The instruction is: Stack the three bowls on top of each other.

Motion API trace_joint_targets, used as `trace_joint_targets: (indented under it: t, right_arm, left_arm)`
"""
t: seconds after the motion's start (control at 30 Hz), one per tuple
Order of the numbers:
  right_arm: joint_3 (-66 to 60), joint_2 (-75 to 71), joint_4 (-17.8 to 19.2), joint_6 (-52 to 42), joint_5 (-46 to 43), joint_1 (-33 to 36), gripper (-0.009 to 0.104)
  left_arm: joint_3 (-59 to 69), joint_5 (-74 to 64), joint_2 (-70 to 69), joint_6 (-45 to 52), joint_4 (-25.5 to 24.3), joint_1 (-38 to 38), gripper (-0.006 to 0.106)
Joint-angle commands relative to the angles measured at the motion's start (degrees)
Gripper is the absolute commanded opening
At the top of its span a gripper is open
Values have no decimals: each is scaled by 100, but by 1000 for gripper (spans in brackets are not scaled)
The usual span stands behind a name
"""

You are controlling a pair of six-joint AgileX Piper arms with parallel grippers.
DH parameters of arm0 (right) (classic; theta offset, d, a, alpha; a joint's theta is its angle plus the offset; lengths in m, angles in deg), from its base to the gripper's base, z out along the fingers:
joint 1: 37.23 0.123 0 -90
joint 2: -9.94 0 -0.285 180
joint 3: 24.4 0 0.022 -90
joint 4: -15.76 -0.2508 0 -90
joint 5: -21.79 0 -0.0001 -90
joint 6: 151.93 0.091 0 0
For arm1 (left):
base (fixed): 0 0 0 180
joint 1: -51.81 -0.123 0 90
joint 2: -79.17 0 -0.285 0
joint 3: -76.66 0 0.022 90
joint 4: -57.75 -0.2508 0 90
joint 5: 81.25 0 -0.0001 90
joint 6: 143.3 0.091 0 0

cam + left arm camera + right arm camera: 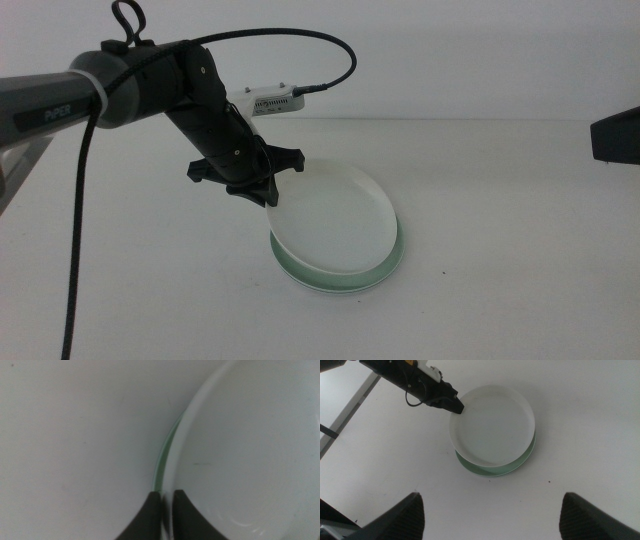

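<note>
The white bowl (335,220) lies on top of the pale mint green bowl (345,284), shifted a little off centre, with its left rim raised. My left gripper (265,192) is shut on that raised rim. In the left wrist view the rim passes between the two nearly closed jaws of this gripper (167,507), with the white bowl (250,445) on one side and a sliver of the green bowl (165,455) beside it. The right wrist view shows the white bowl (492,427) over the green bowl (520,462) from high above. My right gripper (492,517) is open and empty. I cannot make out the grey bowl.
The white table (500,260) carries only the bowl stack. A metal frame leg (345,415) stands off the table's left side. The left arm's black cable (80,230) hangs down at the left. Part of the right arm (615,135) shows at the right edge.
</note>
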Motion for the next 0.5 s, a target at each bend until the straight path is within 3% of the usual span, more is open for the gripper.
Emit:
trace_joint_targets:
  t: [0.0,0.1,0.3,0.47]
  right_arm:
    - [-4,-23,5,-28,-30,2,88]
    - [-4,-23,5,-28,-30,2,88]
    - [-4,-23,5,-28,-30,2,88]
    - [-4,-23,5,-28,-30,2,88]
  left_arm:
    - [-52,44,5,-50,18,15,12]
    - [-52,9,5,41,-64,15,32]
    - [-101,-282,-262,299,-350,5,95]
    - [34,-201,-1396,-170,-1233,5,94]
